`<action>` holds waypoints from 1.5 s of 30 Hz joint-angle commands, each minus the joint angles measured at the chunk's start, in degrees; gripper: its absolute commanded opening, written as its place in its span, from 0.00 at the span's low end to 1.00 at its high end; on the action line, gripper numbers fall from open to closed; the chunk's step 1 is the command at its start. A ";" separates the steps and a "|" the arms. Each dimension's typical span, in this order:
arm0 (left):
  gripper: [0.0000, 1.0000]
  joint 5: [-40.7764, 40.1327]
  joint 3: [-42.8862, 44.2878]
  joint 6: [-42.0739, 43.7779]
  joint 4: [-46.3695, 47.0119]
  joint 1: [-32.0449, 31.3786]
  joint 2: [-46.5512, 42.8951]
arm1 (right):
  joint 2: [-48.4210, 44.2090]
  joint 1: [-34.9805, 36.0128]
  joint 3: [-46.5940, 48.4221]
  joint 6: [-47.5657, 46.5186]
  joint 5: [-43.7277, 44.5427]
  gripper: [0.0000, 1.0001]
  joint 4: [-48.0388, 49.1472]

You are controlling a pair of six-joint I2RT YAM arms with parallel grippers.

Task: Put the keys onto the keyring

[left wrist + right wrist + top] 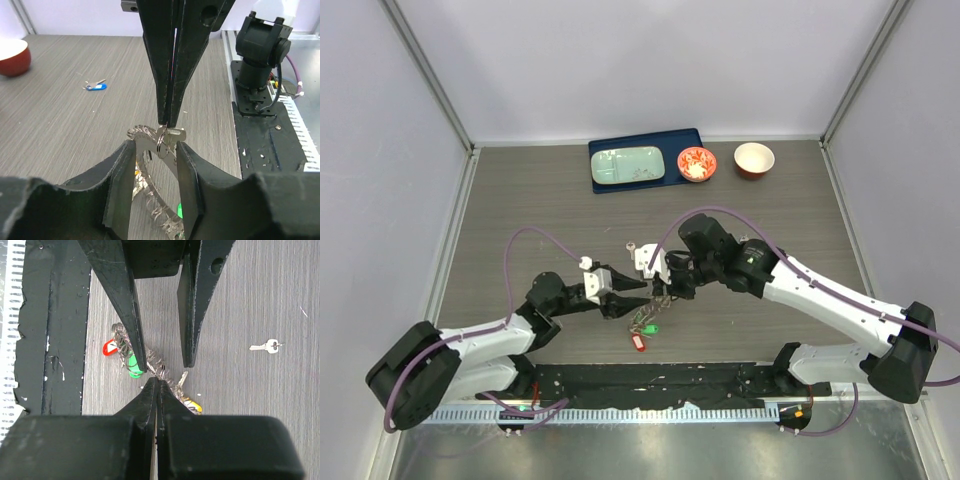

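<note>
Two grippers are seen meeting over the keyring [141, 134], which hangs above the tabletop [520, 200] in the lower middle of the overhead view, just in front of the arm bases. The left gripper [154, 155] is held partly open, its fingers [120, 190] set astride the jagged rim with a gap on each side, and nothing is clamped. The right gripper [157, 383] is closed tight, its tips holding the keyring up near a small silver key [175, 133] at the rim; whether that key is actually pinched cannot be told. Three coloured keys are gathered at the ring: a red-headed key [109, 347], a green-headed key [132, 369] and a yellow-headed key [194, 406]. A loose plain key [265, 346] is seen at the right of the right wrist view, well apart. A blue-headed key [95, 86] is seen at the upper left of the left wrist view, near a red bowl [12, 57].
</note>
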 commanded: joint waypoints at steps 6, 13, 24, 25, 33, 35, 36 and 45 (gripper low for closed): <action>0.30 5.30 3.81 0.55 -0.01 0.11 2.63 | 0.18 0.38 3.39 -0.94 -2.48 0.01 1.06; 0.00 6.27 4.42 0.81 -2.13 0.11 3.33 | 0.01 0.46 3.56 -1.03 -2.48 0.01 0.71; 0.00 -10.33 -2.87 -10.25 13.16 0.11 -1.59 | -3.33 0.46 0.76 1.08 -0.73 0.01 0.44; 0.00 -11.82 -3.13 -11.05 13.69 0.11 -2.46 | -4.12 0.46 -0.12 1.34 -0.64 0.01 0.79; 0.00 -19.39 -4.19 -18.51 14.05 0.11 -6.77 | -6.32 1.25 -5.04 4.16 -0.90 0.01 6.59; 0.00 -19.92 -3.84 -19.92 13.96 0.11 -7.48 | -6.41 1.87 -6.45 4.86 -0.73 0.01 8.78; 0.00 -20.01 -3.75 -20.89 13.87 0.03 -7.65 | -6.06 2.04 -6.98 5.04 -0.81 0.01 9.49; 0.00 -22.29 -3.84 -24.23 14.74 0.03 -8.01 | -5.88 2.75 -13.40 8.29 -0.90 0.01 23.55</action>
